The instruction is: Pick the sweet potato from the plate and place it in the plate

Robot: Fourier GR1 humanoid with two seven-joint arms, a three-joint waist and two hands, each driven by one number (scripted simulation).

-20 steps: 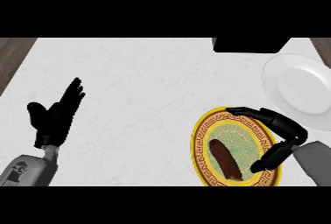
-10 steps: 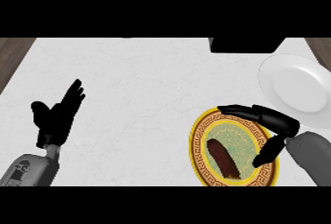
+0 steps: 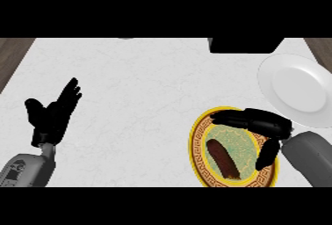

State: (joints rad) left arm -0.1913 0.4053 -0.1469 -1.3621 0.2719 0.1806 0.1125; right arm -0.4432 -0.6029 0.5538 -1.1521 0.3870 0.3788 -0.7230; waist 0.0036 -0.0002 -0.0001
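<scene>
The sweet potato (image 3: 223, 159) lies on the yellow-rimmed plate (image 3: 198, 151), untouched. The right hand (image 3: 259, 125) hovers over that plate's right side, fingers spread wide with the thumb apart, holding nothing. The left hand (image 3: 52, 115) rests open near the counter's left edge. The potato seems to sit left of the hand's opening, so the fingers might close beside it, or nudge it away from the white plate (image 3: 295, 88).

The right hand (image 3: 269, 127) has slid left over the yellow plate (image 3: 202, 149), closer to the sweet potato (image 3: 224, 158).
</scene>
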